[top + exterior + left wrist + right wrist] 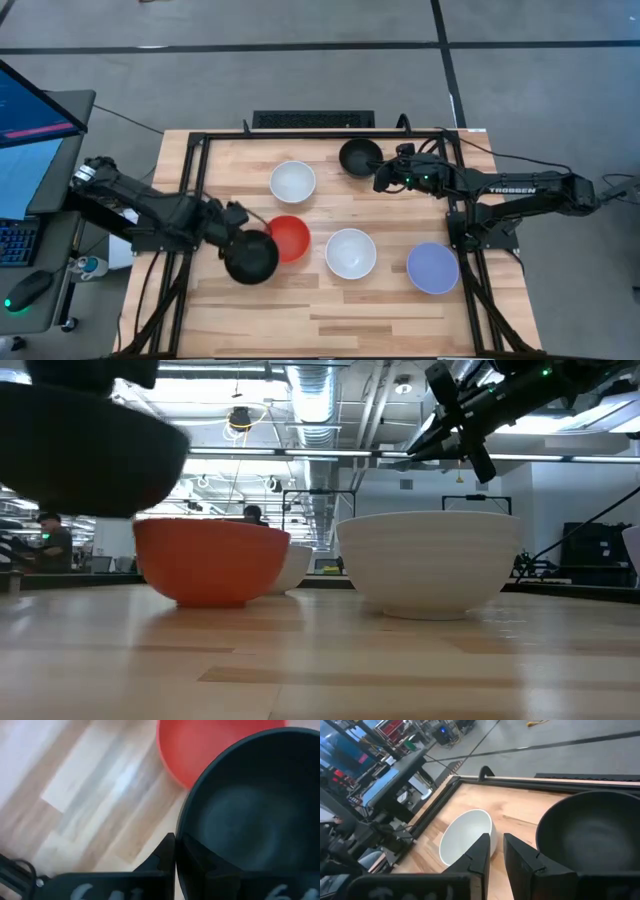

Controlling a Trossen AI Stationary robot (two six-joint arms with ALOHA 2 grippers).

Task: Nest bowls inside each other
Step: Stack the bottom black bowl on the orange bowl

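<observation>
My left gripper [236, 226] is shut on a black bowl [251, 257]. It holds the bowl in the air beside the red bowl [291, 237], which sits on its base. In the low view this black bowl [85, 450] hangs above the table, left of the red bowl [212, 560]. My right gripper [382, 179] hovers next to the second black bowl [360, 157] near the far edge. Its fingers are nearly together and touch nothing; that bowl [595, 835] lies outside both. Two white bowls [293, 182] [351, 253] and the lavender-blue bowl [433, 267] stand on the table. My left gripper holds the black bowl by its rim [181, 832] on the side toward the table's left. One finger [165, 857] is outside the wall; the other is inside, dark against the bowl. The fingers come from the left, slanting down. The bowl is lifted clear and roughly level.
A black metal frame [200, 140] runs along the table's far and side edges. A monitor [30, 110] and a keyboard stand off the table's left side. Bare wood [330, 320] lies along the near edge.
</observation>
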